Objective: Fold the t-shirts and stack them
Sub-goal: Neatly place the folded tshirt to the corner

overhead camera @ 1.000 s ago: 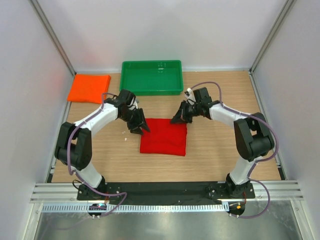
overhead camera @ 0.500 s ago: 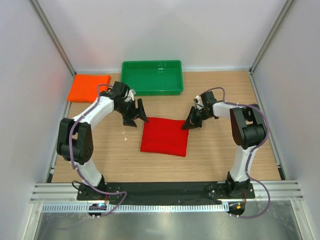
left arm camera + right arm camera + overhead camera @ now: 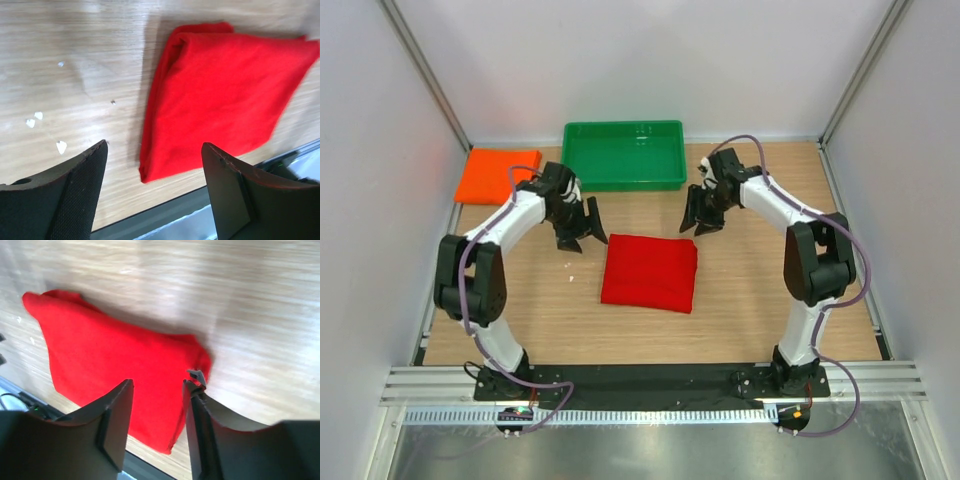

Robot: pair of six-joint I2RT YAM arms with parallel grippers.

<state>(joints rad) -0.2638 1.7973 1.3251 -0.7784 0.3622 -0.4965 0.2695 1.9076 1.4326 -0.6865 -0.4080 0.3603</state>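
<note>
A folded red t-shirt (image 3: 650, 272) lies flat on the wooden table, in the middle. The same red t-shirt (image 3: 220, 95) fills the upper right of the left wrist view, and that red t-shirt (image 3: 120, 370) lies below the right fingers. A folded orange t-shirt (image 3: 498, 176) rests at the far left. My left gripper (image 3: 582, 226) hovers off the red shirt's far left corner, open and empty. My right gripper (image 3: 698, 218) is raised off its far right corner, jaws apart, holding nothing. In the wrist views the left gripper (image 3: 155, 150) and right gripper (image 3: 159, 385) both show clear gaps.
A green plastic tray (image 3: 624, 176) stands empty at the back centre, between the two arms. Small white crumbs (image 3: 61, 146) lie on the wood left of the red shirt. White walls close in the table on both sides.
Both grippers let go of the red shirt's far corners and pulled back from it. The right jaws went from shut to apart; the shirt stays folded.
</note>
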